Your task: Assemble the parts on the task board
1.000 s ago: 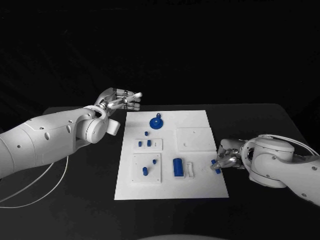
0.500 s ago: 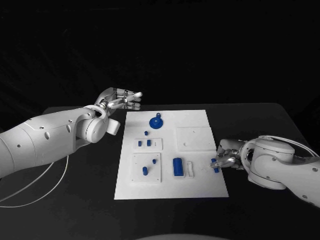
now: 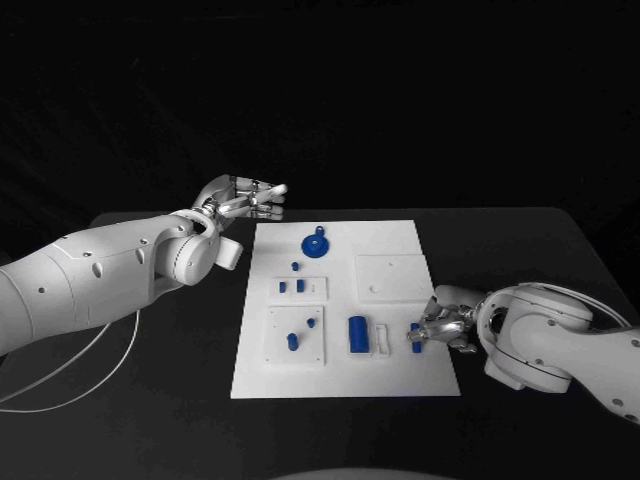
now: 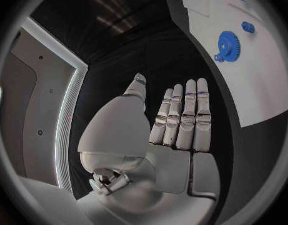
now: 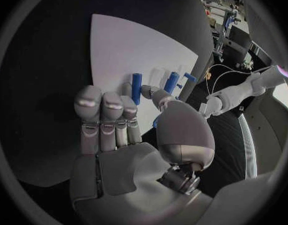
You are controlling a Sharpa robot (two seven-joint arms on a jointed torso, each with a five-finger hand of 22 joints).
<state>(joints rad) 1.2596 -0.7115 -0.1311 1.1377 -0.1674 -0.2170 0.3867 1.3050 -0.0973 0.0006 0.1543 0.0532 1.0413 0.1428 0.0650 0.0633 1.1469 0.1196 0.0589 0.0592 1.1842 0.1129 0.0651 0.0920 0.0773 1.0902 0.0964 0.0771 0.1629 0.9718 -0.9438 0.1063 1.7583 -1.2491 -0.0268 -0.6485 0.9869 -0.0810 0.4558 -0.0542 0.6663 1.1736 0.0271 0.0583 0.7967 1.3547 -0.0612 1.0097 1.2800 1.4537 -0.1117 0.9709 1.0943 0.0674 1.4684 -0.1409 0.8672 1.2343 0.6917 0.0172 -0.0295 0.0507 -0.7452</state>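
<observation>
Near the task board's (image 3: 392, 375) right edge, the right hand (image 3: 438, 328) pinches a small blue part (image 3: 417, 334) between thumb and a finger, low over the white plate. Just beside that part, toward the board's middle, a small white block (image 3: 384, 338) and a blue cylinder (image 3: 358, 334) on its side sit on the board; the right wrist view shows the cylinder (image 5: 137, 88) just past the fingertips. Farther left, a raised square plate (image 3: 293, 337) carries two small blue pegs (image 3: 291, 342). Another small plate above it holds two more pegs (image 3: 291, 286). A blue gear (image 3: 313, 246) lies near the board's far end, with a bare square plate (image 3: 392, 275) on the right side. Beyond the board's far left corner, well apart from every part, the left hand (image 3: 245, 200) hangs above the black counter (image 3: 536, 250), holding nothing, fingers straight and side by side (image 4: 181, 120).
</observation>
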